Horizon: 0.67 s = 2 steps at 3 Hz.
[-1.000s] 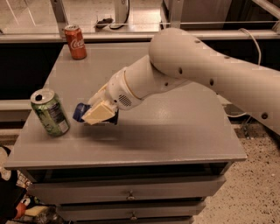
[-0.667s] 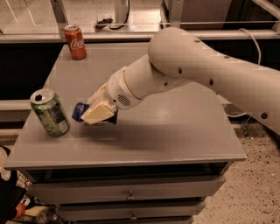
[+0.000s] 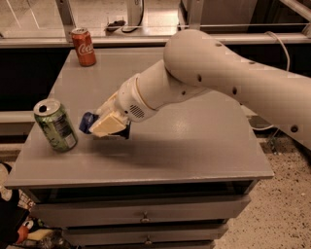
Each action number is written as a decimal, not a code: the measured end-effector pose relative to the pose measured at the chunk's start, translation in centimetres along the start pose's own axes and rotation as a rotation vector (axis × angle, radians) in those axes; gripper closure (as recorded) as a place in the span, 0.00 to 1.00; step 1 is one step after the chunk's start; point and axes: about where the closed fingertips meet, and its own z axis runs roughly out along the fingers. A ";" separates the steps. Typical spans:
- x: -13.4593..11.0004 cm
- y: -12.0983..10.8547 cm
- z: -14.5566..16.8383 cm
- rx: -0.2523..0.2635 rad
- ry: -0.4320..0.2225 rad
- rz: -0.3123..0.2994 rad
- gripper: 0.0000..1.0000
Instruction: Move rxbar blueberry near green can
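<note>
Likely an office or lab room: a grey surface (image 3: 194, 146) with drawers (image 3: 144, 214), a speckled floor (image 3: 286, 214) at 4 o'clock, and glass panes (image 3: 34, 14) at 11 o'clock. The claw (image 3: 104, 125), letting go of the bar (image 3: 87, 121), hangs at the surface's 9 o'clock.

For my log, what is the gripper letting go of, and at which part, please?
The gripper is letting go of one end of the rxbar blueberry; the other end sticks out.
</note>
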 end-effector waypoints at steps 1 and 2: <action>-0.2 0.1 0.0 -0.001 0.001 -0.004 0.05; -0.3 0.2 0.0 -0.001 0.001 -0.006 0.00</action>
